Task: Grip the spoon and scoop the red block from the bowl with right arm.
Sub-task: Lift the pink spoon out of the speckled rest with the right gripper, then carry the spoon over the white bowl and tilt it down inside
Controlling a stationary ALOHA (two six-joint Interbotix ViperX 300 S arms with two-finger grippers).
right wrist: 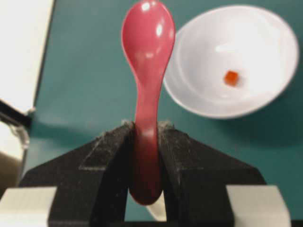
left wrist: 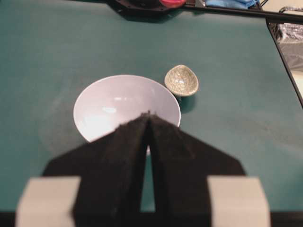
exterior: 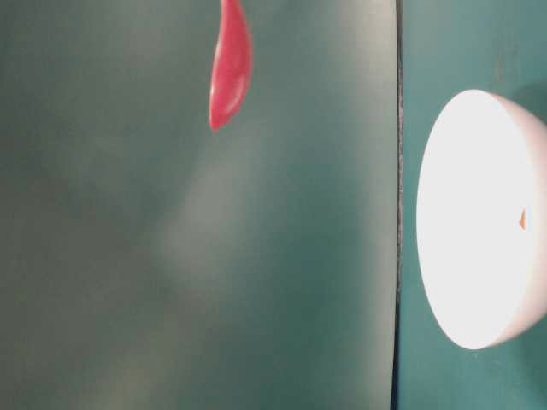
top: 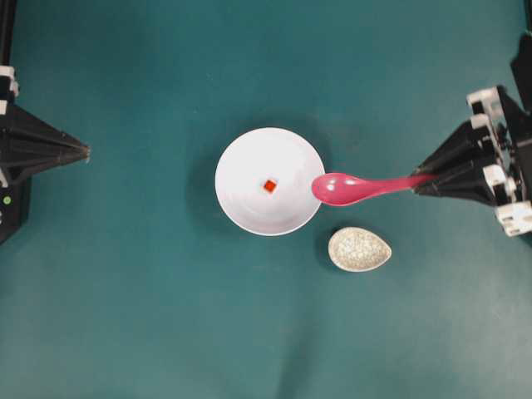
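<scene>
The white bowl [top: 249, 204] sits at the table's middle with the tiny red block [top: 269, 186] inside it, also seen in the right wrist view [right wrist: 231, 77]. My right gripper [top: 426, 183] is shut on the handle of the magenta-pink spoon [top: 349, 188]. It holds the spoon in the air, scoop pointing left over the bowl's right rim. In the right wrist view the spoon [right wrist: 147, 71] stands between the fingers [right wrist: 108, 146], with the bowl [right wrist: 265, 42] to its right. My left gripper [top: 83, 151] is shut and empty at the far left, tips together [left wrist: 149, 116].
A small speckled beige egg-shaped dish [top: 359, 249] lies just right of and below the bowl; it also shows in the left wrist view [left wrist: 182, 80]. Teal table cloth [top: 166, 332] spreads all around. The table-level view shows the spoon scoop [exterior: 231, 64] raised.
</scene>
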